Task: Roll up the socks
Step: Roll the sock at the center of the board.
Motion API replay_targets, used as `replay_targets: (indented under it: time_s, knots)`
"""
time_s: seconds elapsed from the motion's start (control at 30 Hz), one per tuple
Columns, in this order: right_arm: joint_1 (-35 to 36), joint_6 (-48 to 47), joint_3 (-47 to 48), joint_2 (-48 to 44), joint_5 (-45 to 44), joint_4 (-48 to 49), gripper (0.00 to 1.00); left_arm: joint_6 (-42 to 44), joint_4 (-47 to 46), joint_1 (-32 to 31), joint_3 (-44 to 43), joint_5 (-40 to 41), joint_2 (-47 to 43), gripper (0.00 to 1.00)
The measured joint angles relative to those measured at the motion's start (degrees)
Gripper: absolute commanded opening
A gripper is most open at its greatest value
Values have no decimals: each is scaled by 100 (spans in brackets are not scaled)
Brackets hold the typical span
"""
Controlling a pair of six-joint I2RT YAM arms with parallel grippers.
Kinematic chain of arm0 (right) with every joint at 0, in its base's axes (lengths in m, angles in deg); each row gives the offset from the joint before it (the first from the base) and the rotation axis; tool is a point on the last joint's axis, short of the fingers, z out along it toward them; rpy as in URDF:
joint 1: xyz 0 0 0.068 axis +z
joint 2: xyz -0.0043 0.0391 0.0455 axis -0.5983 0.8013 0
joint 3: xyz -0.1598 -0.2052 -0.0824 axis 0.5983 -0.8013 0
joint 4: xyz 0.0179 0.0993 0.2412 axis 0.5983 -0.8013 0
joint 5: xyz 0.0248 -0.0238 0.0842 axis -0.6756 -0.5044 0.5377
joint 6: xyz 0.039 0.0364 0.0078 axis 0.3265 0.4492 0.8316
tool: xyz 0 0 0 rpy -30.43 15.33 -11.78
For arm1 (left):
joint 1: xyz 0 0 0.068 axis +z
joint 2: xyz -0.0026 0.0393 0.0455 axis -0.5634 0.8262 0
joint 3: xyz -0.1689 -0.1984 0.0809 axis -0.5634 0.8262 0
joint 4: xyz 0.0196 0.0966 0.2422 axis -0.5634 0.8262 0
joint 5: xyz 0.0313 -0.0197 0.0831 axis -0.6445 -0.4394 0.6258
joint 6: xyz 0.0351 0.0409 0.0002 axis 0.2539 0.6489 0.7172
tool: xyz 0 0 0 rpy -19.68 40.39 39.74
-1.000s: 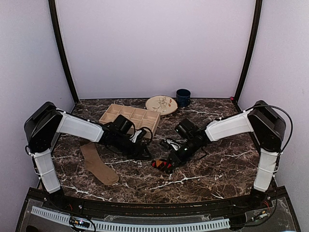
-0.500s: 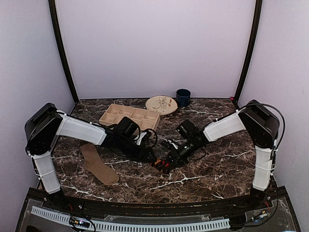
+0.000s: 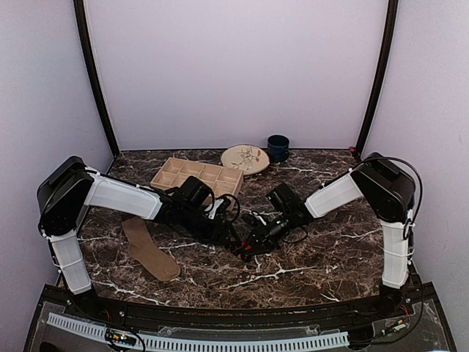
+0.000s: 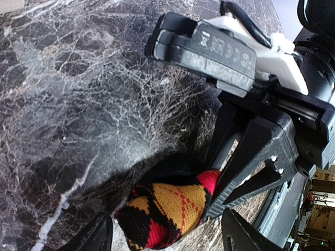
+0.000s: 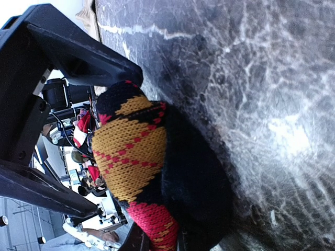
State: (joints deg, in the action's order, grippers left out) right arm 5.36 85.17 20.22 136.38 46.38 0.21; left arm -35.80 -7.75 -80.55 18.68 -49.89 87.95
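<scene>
Sock position: the argyle sock (image 4: 167, 209) sits bunched mid-table (image 3: 330, 249), one end pinched in your right gripper (image 4: 222, 180) — your left gripper (image 4: 167, 238) straddles it with fingers spread. You have bare marble right and front; the wooden tray (image 3: 196, 176) is behind. The knit is black with orange-red diamonds. The tan sock (image 3: 149, 249) lies flat, far left.
</scene>
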Motion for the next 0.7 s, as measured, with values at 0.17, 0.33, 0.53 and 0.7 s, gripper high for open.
replay_targets:
  time_s: [0.17, 0.33, 0.53, 0.7]
  knots:
    - [-33, 142, 0, 59, 94, 144, 7, 22, 17, -22, -13, -52, 11, 71]
    - [-76, 271, 0, 107, 184, 269, 7, 63, 0, -31, -85, -129, 133, 67]
    - [-114, 348, 0, 175, 315, 367, 7, 81, 0, -31, -181, -205, 304, 63]
    - [-136, 391, 0, 192, 356, 376, 7, 87, -26, -24, -275, -269, 415, 56]
